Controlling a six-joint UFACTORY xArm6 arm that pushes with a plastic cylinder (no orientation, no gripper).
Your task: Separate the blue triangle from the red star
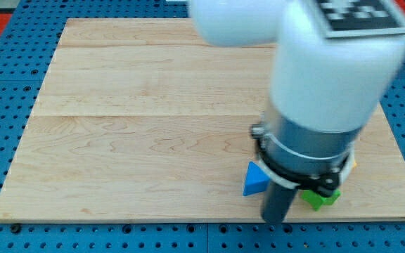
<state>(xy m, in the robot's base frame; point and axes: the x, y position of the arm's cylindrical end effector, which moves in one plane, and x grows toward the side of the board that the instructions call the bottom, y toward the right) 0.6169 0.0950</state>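
The table (139,119) is a pale wooden board that fills most of the frame, set on a blue pegboard (5,232) with a strip of red showing at the upper left. The arm (329,70), white above and dark grey lower down, comes in from the upper right and covers much of the right side of the picture.

My tool is only a straight dark rod (278,202), so it neither clenches nor releases anything. It drops to the lower right of the frame, and my tip (274,220) sits at the table's bottom edge.

The blue triangle (255,179) lies just to the left of the rod and a little above the tip, very close to it (whether they touch I cannot tell). A green block (320,199) peeks out just to the right of the rod, its shape mostly hidden by the arm. A sliver of orange or yellow (354,164) shows at the arm's right edge. The red star cannot be made out anywhere; the arm may cover it.
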